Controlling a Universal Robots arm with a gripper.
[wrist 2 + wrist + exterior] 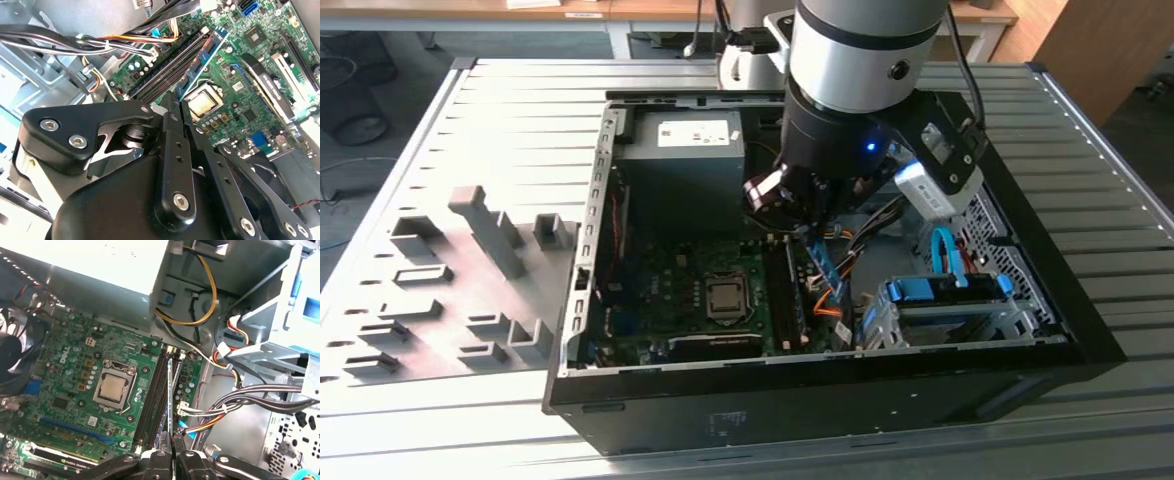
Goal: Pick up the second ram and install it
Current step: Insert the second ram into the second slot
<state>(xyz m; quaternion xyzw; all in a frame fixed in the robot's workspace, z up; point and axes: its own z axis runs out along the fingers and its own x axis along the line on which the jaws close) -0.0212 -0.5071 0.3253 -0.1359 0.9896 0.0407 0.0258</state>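
Note:
My gripper [810, 236] is inside the open computer case [1067, 330], shut on the second ram [825, 266]. The ram is a thin blue-green stick held on edge, pointing down toward the motherboard. In the second wrist view the ram [204, 56] runs out from between the black fingertips [171, 102], over the long black memory slots [162, 72]. In the first wrist view the gripper [172, 447] holds the ram [170, 390] edge-on, lined up along the memory slots [152, 400] beside the processor socket [114, 388]. I cannot tell whether the ram touches a slot.
A grey slotted holder [467, 270] lies on the ribbed table at the exterior view's left. Inside the case are the power supply [680, 165], a drive cage with blue parts [941, 300], bundled cables [235, 405] and a fan [10, 355].

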